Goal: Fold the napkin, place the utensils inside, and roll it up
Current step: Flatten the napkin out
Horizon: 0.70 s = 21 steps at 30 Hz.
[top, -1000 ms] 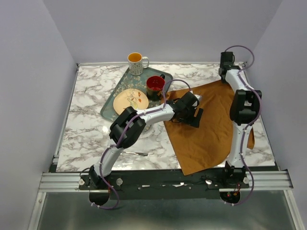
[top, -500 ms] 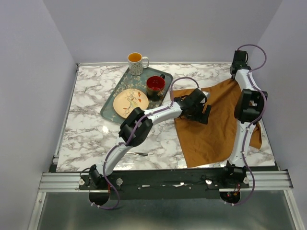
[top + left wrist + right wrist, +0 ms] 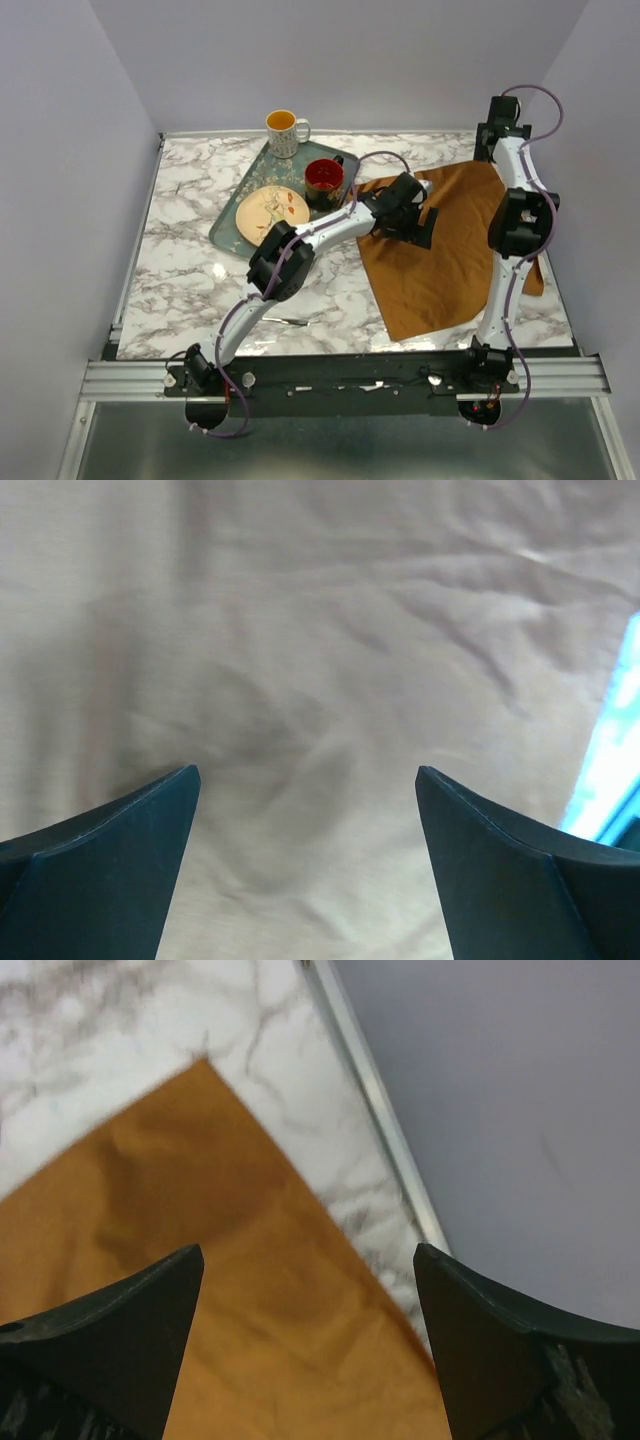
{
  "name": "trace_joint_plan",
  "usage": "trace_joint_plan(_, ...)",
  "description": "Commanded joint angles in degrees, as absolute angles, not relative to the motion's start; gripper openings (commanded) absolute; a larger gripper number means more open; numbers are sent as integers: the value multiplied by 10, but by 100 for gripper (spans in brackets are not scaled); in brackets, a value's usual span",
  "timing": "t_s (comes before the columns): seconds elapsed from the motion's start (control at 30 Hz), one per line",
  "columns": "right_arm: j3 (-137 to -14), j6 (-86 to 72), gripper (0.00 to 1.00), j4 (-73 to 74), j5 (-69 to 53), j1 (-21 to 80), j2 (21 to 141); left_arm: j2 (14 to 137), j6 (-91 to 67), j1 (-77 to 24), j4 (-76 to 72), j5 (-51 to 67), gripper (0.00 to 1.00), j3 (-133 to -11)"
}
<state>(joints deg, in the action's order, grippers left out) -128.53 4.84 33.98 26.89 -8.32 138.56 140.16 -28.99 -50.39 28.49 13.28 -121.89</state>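
A: On the right half of the marble table, where does the napkin lie?

B: Spread flat, rust-brown, lightly creased. Its far corner points toward the back right corner of the table; its right edge hangs at the table's right side.

A: Position of the utensils?

B: One slim silvery utensil lies on the marble near the front edge, left of the napkin and apart from it. Its type cannot be told at this size.

A: State of the left gripper?

B: Jaws spread wide, nothing between them. It hangs over the napkin's left portion; the wrist view shows creased cloth below and a bright blue-white patch at the right edge.

A: And the right gripper?

B: Jaws likewise wide, nothing gripped. It is above the napkin's far corner, with marble and the table's metal rail beyond.

A: Surrounding items?

B: A dark green tray sits left of the napkin. It carries a plate and a red mug. A yellow-lined mug stands at the tray's far end.
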Motion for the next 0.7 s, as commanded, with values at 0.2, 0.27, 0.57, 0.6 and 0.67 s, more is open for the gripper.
trace_joint_plan(0.2, -812, -191, 80, 424, 297, -116, 1033, 1294, -295, -564, 285, 189, 96, -1120)
trace_joint_plan(0.27, -706, -200, 69, 387, 309, -125, 995, 1275, -298, -579, 262, 194, 95, -1078)
trace_joint_plan(0.57, -575, -187, 49, 327, 366, -172, 962, 1237, -299, -599, 231, 204, 92, -990)
trace_joint_plan(0.6, -584, -192, 37, 330, 370, -175, 966, 1237, -293, -599, 236, 200, 92, -991)
trace_joint_plan(0.67, -585, -199, 17, 330, 369, -179, 977, 1241, -289, -599, 246, 197, 92, -994)
